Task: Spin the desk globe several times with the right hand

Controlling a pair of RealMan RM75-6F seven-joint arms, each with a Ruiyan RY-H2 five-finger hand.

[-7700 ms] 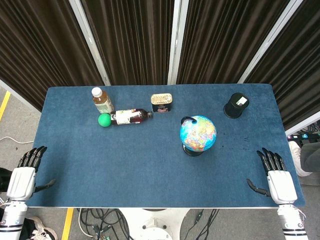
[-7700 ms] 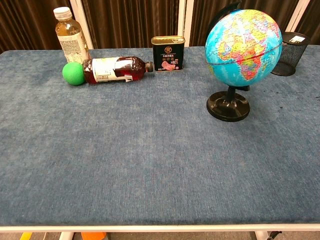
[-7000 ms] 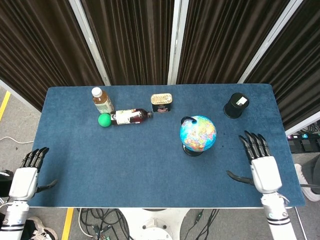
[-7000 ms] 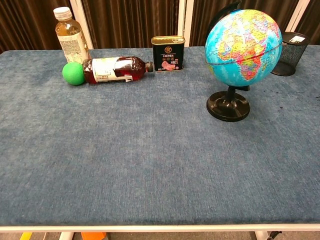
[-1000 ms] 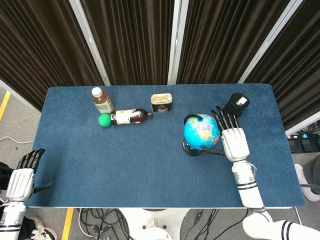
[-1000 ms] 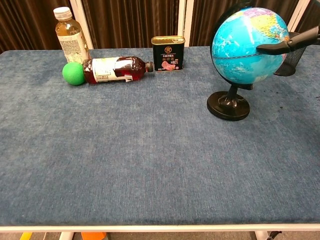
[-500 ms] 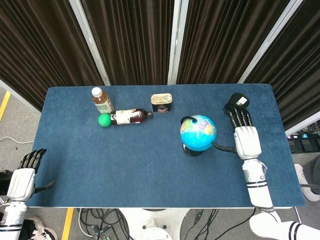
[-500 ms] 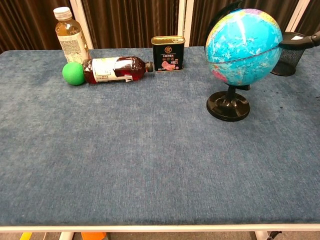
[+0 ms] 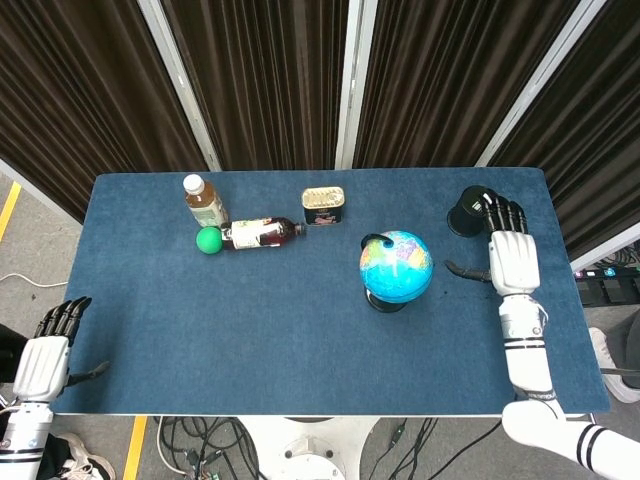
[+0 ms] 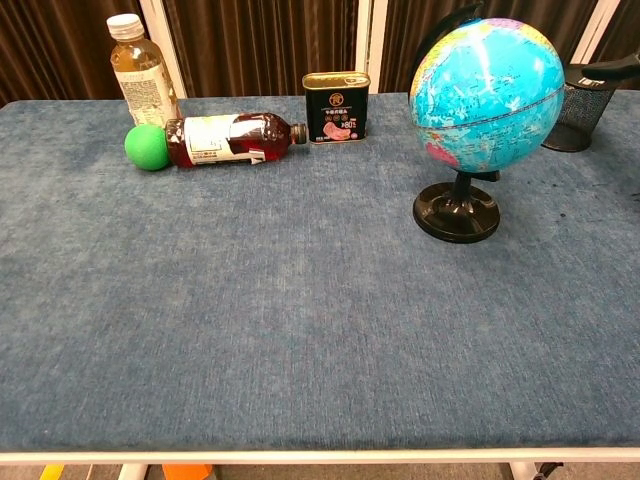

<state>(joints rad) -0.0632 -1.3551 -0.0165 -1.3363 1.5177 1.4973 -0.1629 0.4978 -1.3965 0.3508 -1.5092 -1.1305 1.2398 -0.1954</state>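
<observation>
The desk globe (image 9: 397, 266) (image 10: 488, 96) stands upright on its black base (image 10: 456, 213), right of the table's middle, mostly blue ocean facing the chest view. My right hand (image 9: 511, 258) hovers a short way right of the globe, fingers spread flat and pointing to the far edge, thumb stretched toward the globe without touching it. Only the thumb tip (image 10: 612, 70) shows in the chest view. My left hand (image 9: 44, 362) rests off the table's near left corner, fingers apart and holding nothing.
A black mesh pen cup (image 9: 470, 209) (image 10: 583, 104) stands just beyond my right hand's fingertips. At the back left are an upright tea bottle (image 9: 204, 199), a lying red bottle (image 9: 258, 233) and a green ball (image 9: 208, 240). A small tin (image 9: 323, 205) sits at the back centre.
My right hand has drawn away from the globe to the right and toward the pen cup. The globe has turned, its face changed, and it has settled back to its earlier spot.
</observation>
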